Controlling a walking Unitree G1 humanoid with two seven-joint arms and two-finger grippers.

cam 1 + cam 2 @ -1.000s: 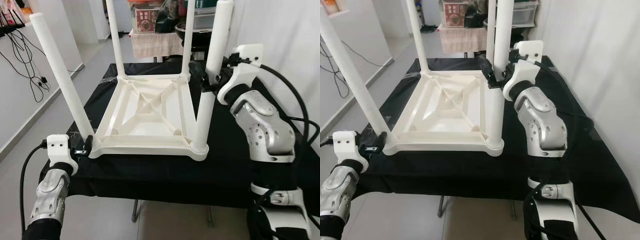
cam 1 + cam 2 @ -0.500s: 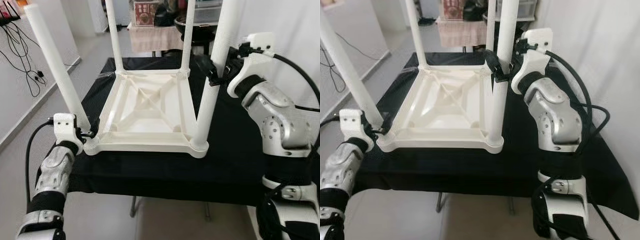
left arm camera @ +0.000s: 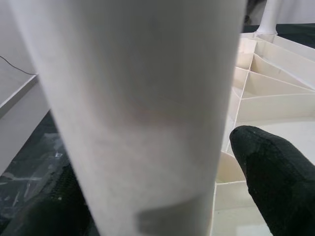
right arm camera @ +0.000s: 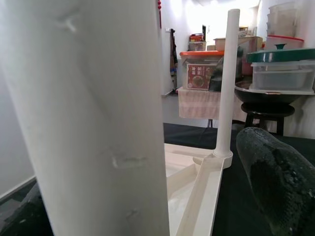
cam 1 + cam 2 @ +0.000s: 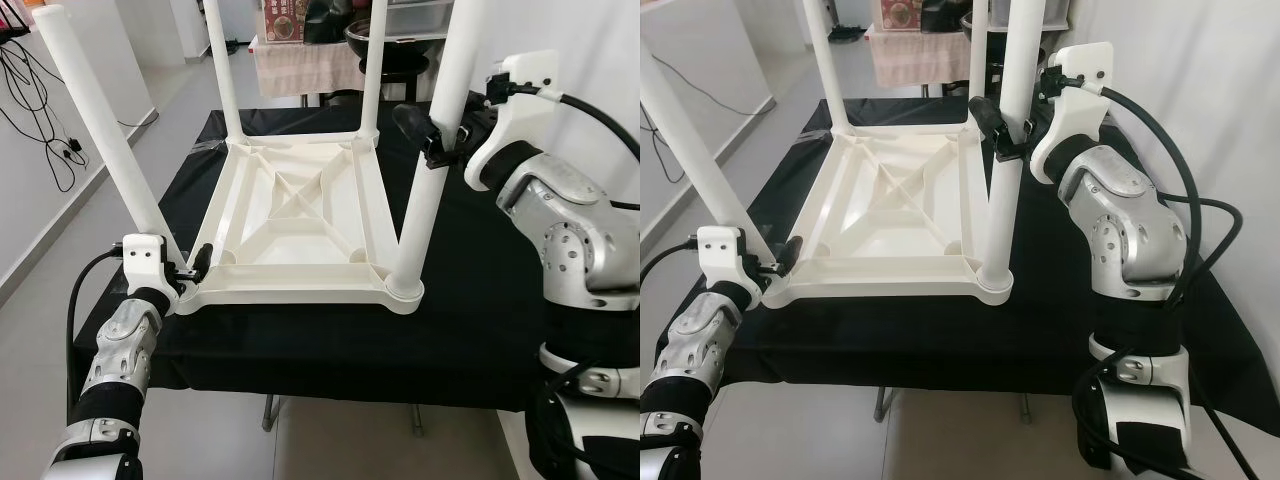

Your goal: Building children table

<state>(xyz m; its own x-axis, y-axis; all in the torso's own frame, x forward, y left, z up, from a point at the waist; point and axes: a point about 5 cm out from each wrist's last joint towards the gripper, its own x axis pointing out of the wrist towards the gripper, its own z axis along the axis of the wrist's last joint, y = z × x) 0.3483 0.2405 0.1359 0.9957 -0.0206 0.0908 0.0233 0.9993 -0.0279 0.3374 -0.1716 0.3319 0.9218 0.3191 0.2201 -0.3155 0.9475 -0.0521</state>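
A white plastic children's table (image 5: 300, 215) lies upside down on a black-covered work table (image 5: 480, 300), its legs pointing up. My left gripper (image 5: 187, 272) is open around the foot of the near-left leg (image 5: 110, 140), right at the corner of the frame. In the left wrist view that leg (image 3: 142, 113) sits between the black fingers (image 3: 278, 182). My right gripper (image 5: 432, 138) is open around the near-right leg (image 5: 425, 200) at about mid-height. The right wrist view has this leg (image 4: 93, 123) close up, with one finger (image 4: 278, 182) beside it.
The two far legs (image 5: 225, 70) stand upright at the back. Behind the work table are a cloth-draped stand (image 5: 300, 70) with boxes and a dark stool with a bowl (image 5: 385, 45). Cables (image 5: 45, 110) hang on the left wall. Bare floor lies to the left.
The camera has shifted and moved nearer. My left arm has come inward, from beside the near-left corner onto the foot of that leg. My right gripper stays on the near-right leg.
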